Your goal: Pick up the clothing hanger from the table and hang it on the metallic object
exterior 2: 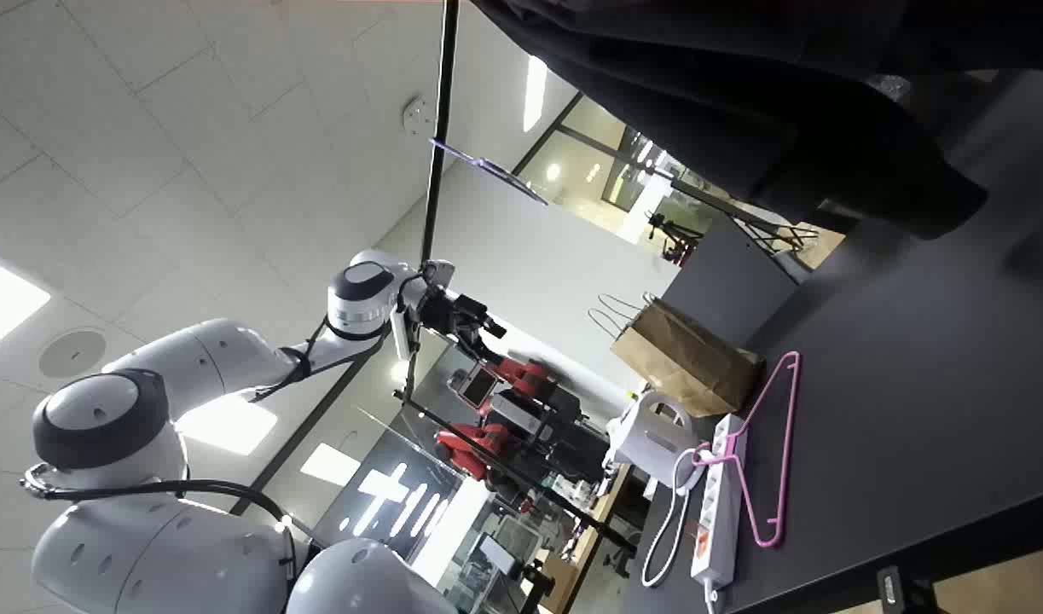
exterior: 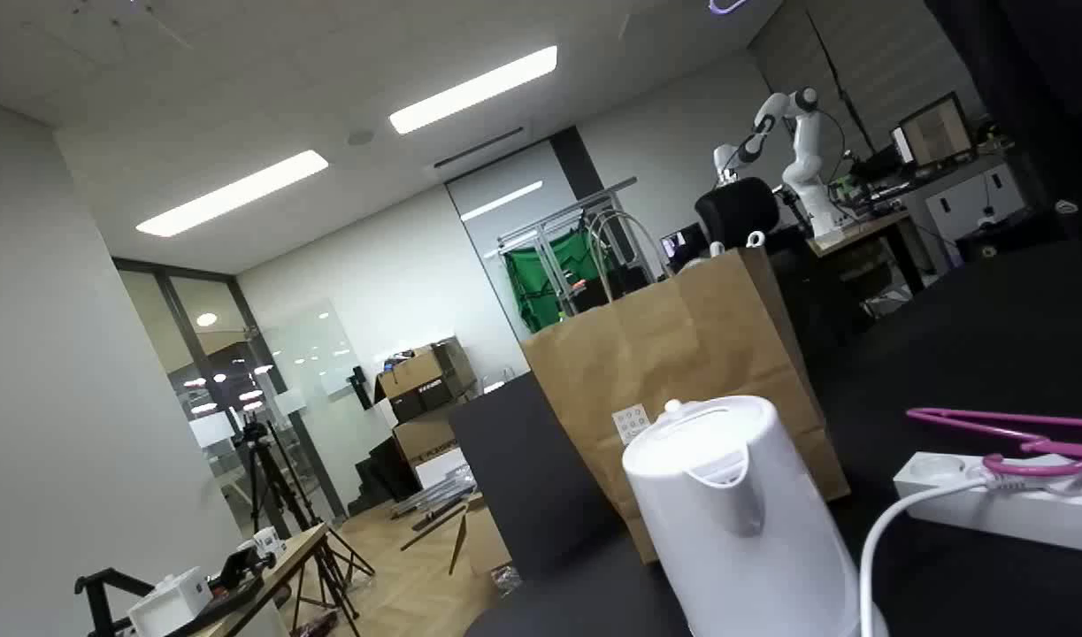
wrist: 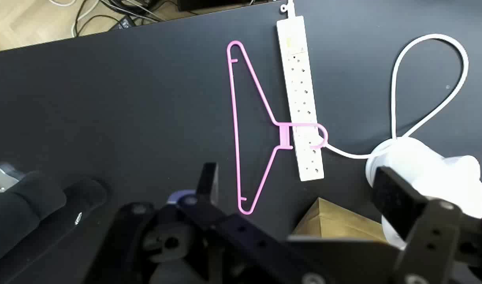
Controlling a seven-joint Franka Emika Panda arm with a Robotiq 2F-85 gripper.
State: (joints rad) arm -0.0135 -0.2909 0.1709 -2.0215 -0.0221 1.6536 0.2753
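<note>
The pink clothing hanger point(exterior 2: 788, 443) lies flat on the black table, its hook over a white power strip point(exterior 2: 717, 529). It shows whole in the wrist view point(wrist: 284, 136) and partly in an exterior view point(exterior: 1067, 448). My gripper point(exterior 2: 493, 339) is raised well above the table, away from the hanger. In the wrist view the gripper's fingers point(wrist: 300, 185) are wide apart with nothing between them. A purple hanger-like piece point(exterior 2: 491, 167) shows high up in front of or at a thin black pole point(exterior 2: 439, 94); I cannot tell whether they touch. I cannot tell which thing is the metallic object.
A white kettle point(exterior: 744, 531) with a white cable point(wrist: 394, 83) stands beside the power strip. A brown paper bag point(exterior 2: 683, 358) stands near the kettle. Dark cloth point(exterior 2: 700, 102) hangs over the table and shows at the wrist view's lower left point(wrist: 28, 213).
</note>
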